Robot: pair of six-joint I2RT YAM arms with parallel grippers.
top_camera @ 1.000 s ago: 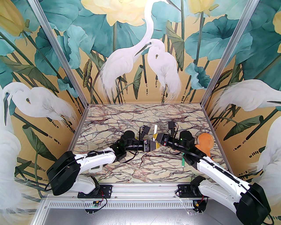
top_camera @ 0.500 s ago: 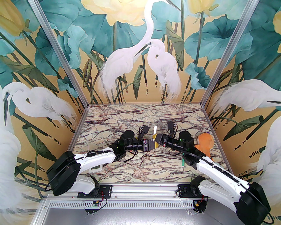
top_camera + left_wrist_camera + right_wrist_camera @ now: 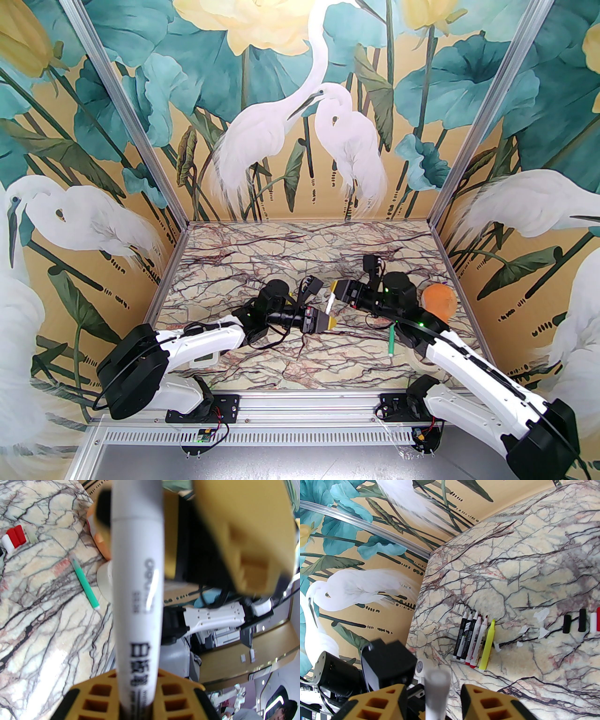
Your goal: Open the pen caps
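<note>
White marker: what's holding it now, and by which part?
The left gripper clamps the slim white marker by its printed barrel, opposite the cap. The right gripper stands open around the cap end.

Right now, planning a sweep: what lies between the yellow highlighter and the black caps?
White scraps lie between the yellow highlighter and black caps, in the right wrist view.

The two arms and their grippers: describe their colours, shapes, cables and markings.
Both the left arm and right arm have glossy white shell links joined by bulky black round joints, with thin black cables looping along them. Small green lights glow on the right one. The left gripper and right gripper have black bodies and mustard-yellow fingers with square lattice holes.
</note>
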